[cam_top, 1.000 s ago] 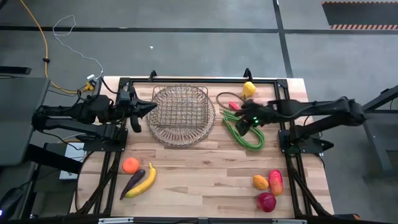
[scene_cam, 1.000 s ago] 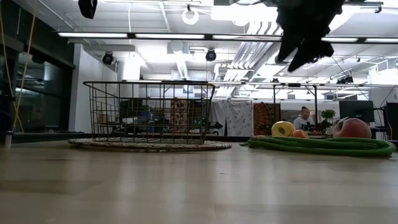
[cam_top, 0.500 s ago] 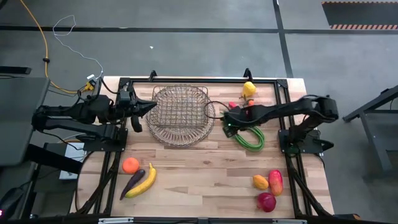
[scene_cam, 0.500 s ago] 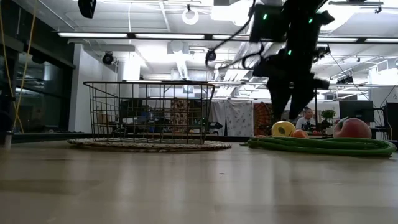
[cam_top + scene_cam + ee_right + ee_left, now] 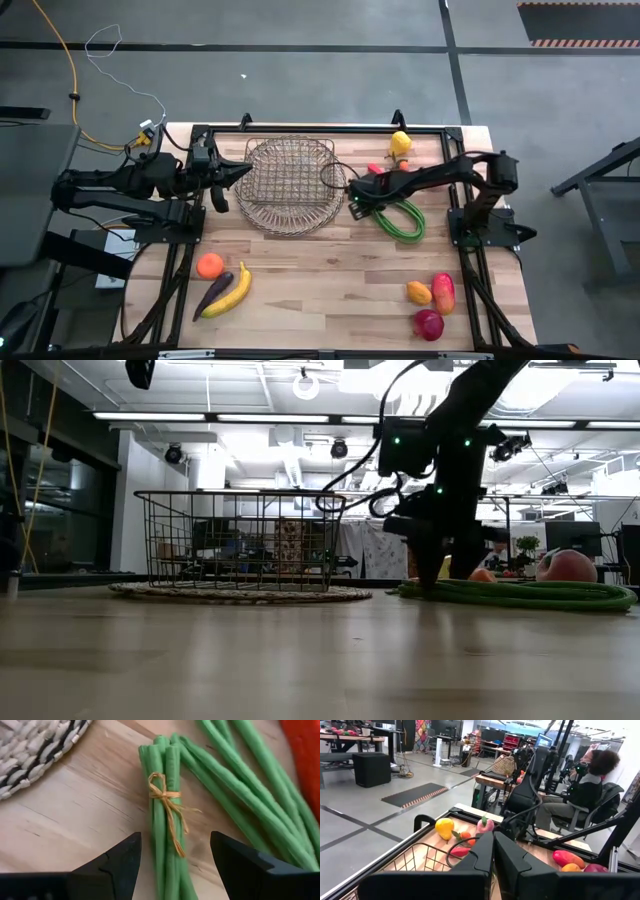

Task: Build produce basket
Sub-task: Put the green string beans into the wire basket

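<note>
Right of the basket (image 5: 292,185), I centre the open right gripper (image 5: 175,862) astride the tied green beans (image 5: 167,805) (left gripper (image 5: 238,175) shut).

Open right gripper (image 5: 172,865) astride tied green beans (image 5: 167,820)
</note>
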Action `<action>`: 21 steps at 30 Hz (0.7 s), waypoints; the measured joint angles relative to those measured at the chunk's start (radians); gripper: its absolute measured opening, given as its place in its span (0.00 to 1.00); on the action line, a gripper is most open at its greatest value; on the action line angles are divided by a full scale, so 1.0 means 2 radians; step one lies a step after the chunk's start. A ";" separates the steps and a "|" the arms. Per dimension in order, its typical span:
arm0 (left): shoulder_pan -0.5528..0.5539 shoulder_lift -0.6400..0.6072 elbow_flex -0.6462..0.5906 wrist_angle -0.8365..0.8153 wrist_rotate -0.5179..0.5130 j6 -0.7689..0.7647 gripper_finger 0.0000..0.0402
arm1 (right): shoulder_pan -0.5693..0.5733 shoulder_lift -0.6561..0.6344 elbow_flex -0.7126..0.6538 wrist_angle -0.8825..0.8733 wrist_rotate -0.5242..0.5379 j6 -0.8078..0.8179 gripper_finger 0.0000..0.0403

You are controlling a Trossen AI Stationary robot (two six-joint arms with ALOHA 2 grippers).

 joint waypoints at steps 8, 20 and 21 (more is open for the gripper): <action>0.000 0.000 0.000 0.000 -0.003 0.000 0.01 | 0.000 0.022 0.002 0.012 0.003 0.000 0.57; 0.000 0.000 0.000 0.000 -0.037 0.000 0.01 | 0.000 0.015 0.001 -0.012 -0.006 -0.008 0.15; 0.000 0.000 0.000 0.000 -0.040 0.000 0.01 | 0.000 0.011 0.001 -0.014 -0.010 -0.012 0.09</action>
